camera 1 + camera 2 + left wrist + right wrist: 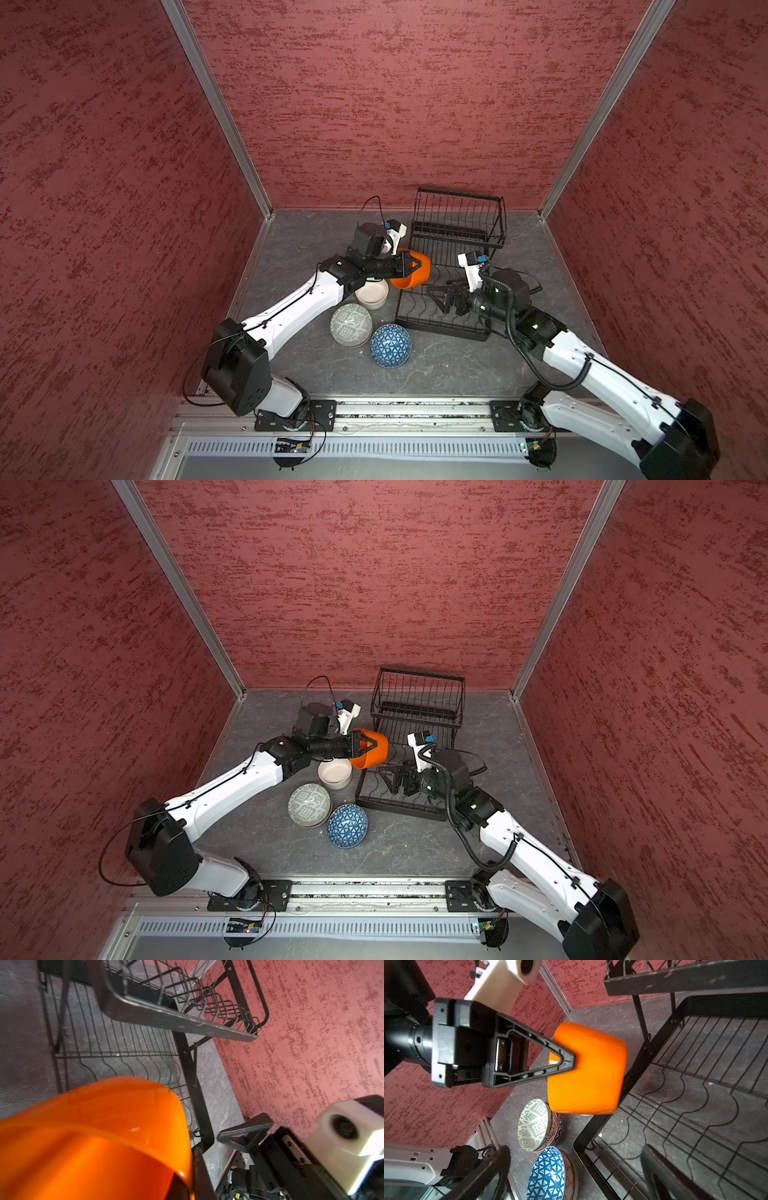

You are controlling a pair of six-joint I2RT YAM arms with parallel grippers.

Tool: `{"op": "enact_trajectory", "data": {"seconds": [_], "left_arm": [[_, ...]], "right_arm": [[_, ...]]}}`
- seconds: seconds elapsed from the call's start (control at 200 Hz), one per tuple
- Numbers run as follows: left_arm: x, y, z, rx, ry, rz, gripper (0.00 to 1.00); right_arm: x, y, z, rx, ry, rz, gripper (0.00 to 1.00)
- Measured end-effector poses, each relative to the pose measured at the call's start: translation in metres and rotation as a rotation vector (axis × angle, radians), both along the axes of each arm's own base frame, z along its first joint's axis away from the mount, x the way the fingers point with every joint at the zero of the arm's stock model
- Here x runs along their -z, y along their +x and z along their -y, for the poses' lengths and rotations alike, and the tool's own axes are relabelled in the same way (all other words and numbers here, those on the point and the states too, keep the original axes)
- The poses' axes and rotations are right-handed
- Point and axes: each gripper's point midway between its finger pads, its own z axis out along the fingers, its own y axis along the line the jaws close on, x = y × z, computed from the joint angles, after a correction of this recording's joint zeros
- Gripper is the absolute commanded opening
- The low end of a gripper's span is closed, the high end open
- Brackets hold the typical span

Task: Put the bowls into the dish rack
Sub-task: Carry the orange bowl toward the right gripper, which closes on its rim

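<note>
Orange bowl (591, 1076) sideways in left fingers (568, 1062)

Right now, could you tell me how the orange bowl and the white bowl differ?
The orange bowl is lifted off the table, clamped in the left gripper; the white bowl rests on the table. The orange bowl is tipped on its side; the white bowl stands upright, mouth up. Both are plain, unpatterned, and neither sits in the dish rack yet.
</note>
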Motion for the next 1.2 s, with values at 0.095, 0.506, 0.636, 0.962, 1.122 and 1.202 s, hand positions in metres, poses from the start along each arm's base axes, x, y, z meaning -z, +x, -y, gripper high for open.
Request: {"op": "enact_trajectory", "data": {"seconds": [0.095,0.506,0.636,0.962,1.122,1.202], "left_arm": [[-0.002,-0.002,0.004,0.011,-0.01,-0.002,0.0],[0.004,-0.004,0.019,0.045,-0.021,-0.024,0.0],[0.007,-0.003,0.024,0.053,-0.017,-0.03,0.0],[-0.004,-0.006,0.031,0.069,-0.031,-0.01,0.0],[-0.001,-0.007,0.035,0.076,-0.025,-0.017,0.0],[0.002,-0.006,0.036,0.077,-0.022,-0.021,0.0]], "right_arm": [[0.006,0.003,-0.002,-0.002,-0.006,-0.015,0.99],[0.013,0.013,-0.007,0.01,-0.016,-0.028,0.99],[0.016,0.016,-0.008,0.018,-0.021,-0.038,0.99],[0.023,0.023,-0.007,0.05,-0.026,-0.057,0.96],[0.024,0.026,-0.007,0.063,-0.025,-0.058,0.93],[0.024,0.028,-0.007,0.071,-0.027,-0.061,0.92]]}}
